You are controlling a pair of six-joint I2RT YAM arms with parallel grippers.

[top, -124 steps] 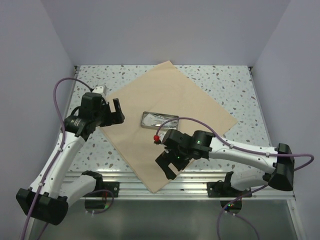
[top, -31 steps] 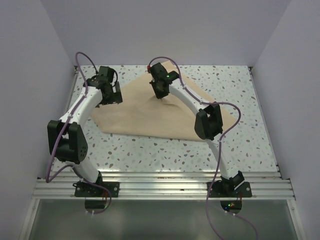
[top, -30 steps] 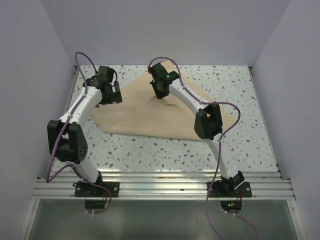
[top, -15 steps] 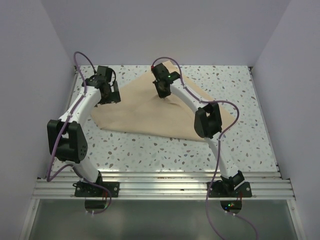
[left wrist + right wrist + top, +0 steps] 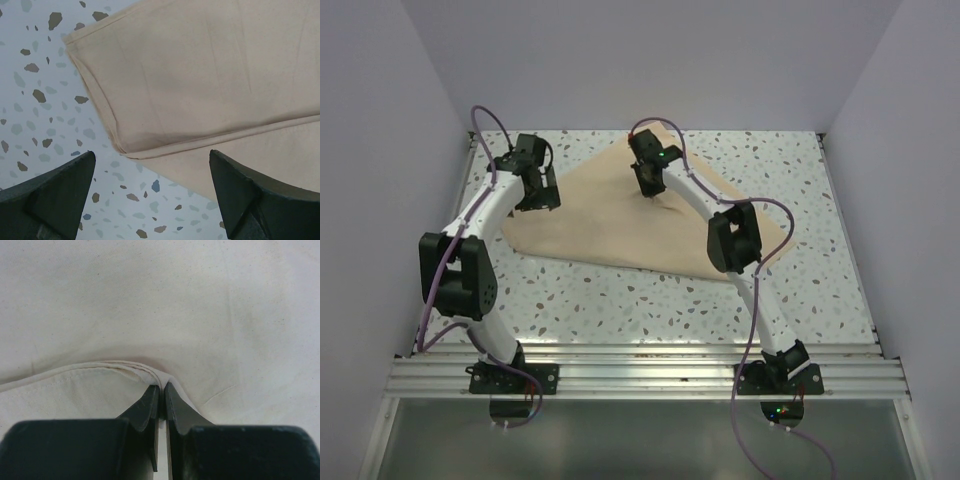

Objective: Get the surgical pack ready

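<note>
**Folded cloth pinched at its hem by the right arm, left jaws wide over a corner**

The beige cloth (image 5: 610, 225) lies folded over itself on the far half of the speckled table (image 5: 620, 300), a rough triangle with its peak near the back wall. Its near edge runs slanting from the left corner to the right arm's elbow. No tray or instruments show.

The right gripper (image 5: 648, 188) points down near the peak. In its wrist view the fingers are pressed together on a stitched hem (image 5: 125, 366) of the cloth, which puckers up at the pinch.

The left gripper (image 5: 540, 192) hangs above the cloth's left side with its fingers (image 5: 55, 185) spread wide, touching nothing. Below it, 2 layers show, the upper edge set back from the lower.

Bare table runs along the whole near side, and to the far right.
</note>
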